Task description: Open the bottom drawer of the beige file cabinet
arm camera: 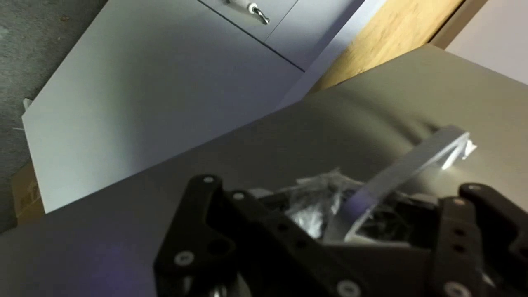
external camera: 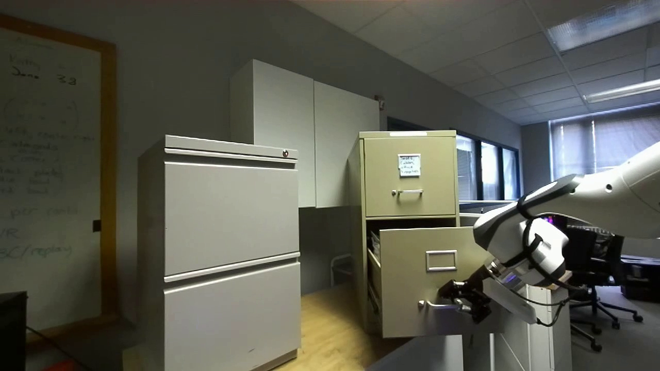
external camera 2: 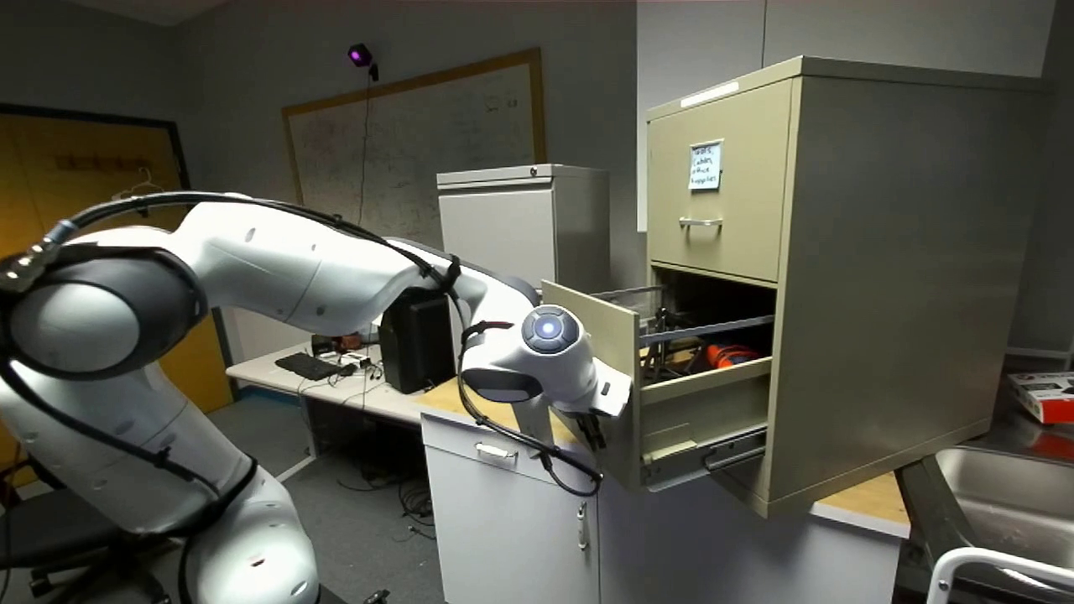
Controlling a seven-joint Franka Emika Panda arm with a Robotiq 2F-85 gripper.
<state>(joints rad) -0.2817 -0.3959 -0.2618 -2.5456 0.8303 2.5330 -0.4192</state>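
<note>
The beige file cabinet (external camera: 411, 175) stands on the counter and also shows in an exterior view (external camera 2: 889, 277). Its bottom drawer (external camera: 402, 278) is pulled partly out; the drawer's side (external camera 2: 705, 415) and contents show in an exterior view. The upper front with white paper is closed. My gripper (external camera: 464, 303) is at the right end of the drawer's metal handle (external camera: 434, 306). In the wrist view, the tape-wrapped fingertips (arm camera: 359, 210) lie on both sides of the handle (arm camera: 412, 159), closed on it. In an exterior view the arm and drawer front hide the handle.
A shorter grey cabinet (external camera: 232, 221) stands beside the beige one on the wooden counter (external camera: 327, 314). White base cupboards (external camera 2: 512, 512) are below the drawer. A sink (external camera 2: 1015, 486) lies past the cabinet's side. An orange item (external camera 2: 730, 356) and rods are inside the drawer.
</note>
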